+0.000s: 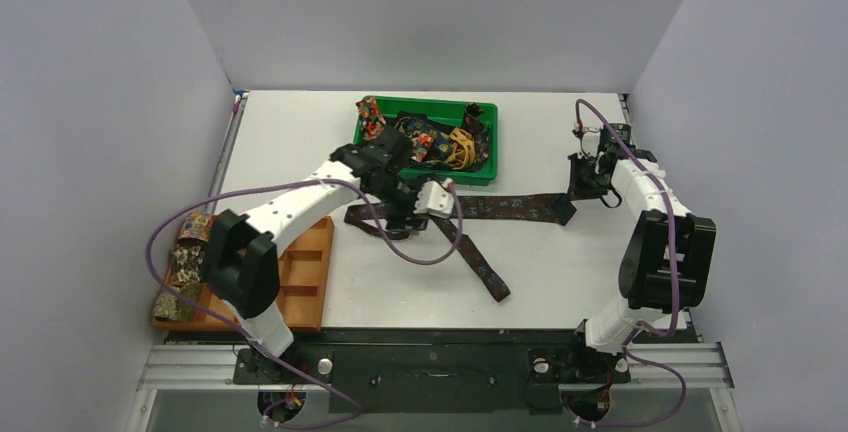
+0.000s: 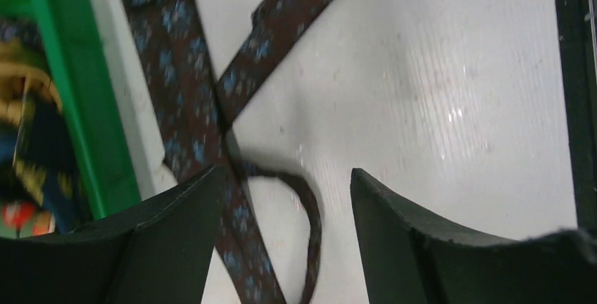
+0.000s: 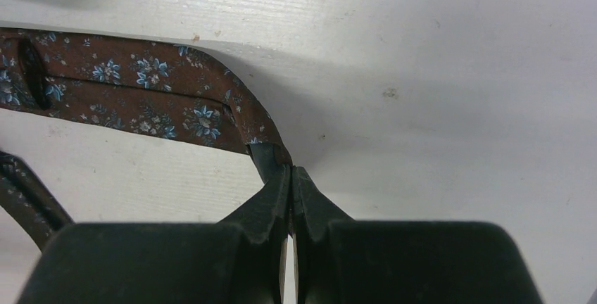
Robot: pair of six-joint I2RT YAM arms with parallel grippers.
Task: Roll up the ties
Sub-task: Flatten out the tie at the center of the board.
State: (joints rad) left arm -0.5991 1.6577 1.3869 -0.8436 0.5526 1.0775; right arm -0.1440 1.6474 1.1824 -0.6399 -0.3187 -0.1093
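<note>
Our right gripper is clamped on the tip of the brown floral tie. In the right wrist view the fabric's long axis runs from the fingertips toward 9 o'clock.

In the left wrist view our left gripper holds its jaws apart over a thin curl of that tie. Above it two stretches cross, one running 12 to 6, the other slanting toward 1 o'clock, with the green bin at 9 o'clock.

From the top, the tie lies mid-table along the 3-to-9 line, its narrow tail pointing to 5 o'clock. We see loose ties in the bin at 12 o'clock and rolled ties at the orange tray at 8 o'clock.
</note>
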